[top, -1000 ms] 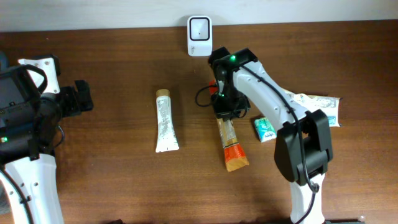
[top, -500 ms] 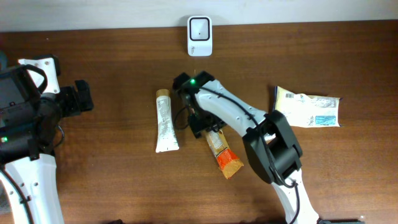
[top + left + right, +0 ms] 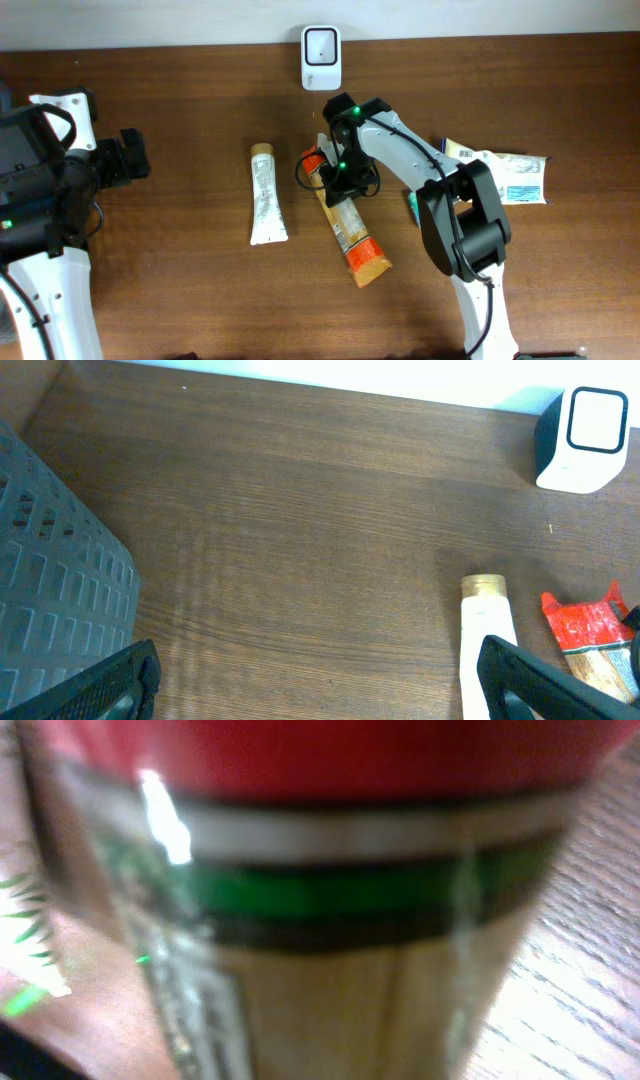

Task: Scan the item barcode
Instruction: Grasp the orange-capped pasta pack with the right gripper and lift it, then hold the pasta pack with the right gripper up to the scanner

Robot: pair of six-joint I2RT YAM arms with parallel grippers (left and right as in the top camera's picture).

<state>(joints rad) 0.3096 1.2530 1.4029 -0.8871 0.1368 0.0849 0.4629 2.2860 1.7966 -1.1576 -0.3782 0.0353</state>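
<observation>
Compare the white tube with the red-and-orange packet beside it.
The white tube has a tan cap; the packet has red and orange ends. The tube lies nearly straight, the packet slanted. The tube lies free; the right claw is over the packet. Both lie flat on the table.

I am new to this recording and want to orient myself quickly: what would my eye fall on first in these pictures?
First, the right gripper, which is stretched to the middle of the wooden table and sits over the upper part of a long snack packet lying slantwise, with one red end and one orange end. Next, the white barcode scanner stands at the far edge, and a white tube lies just left of the packet.
</observation>
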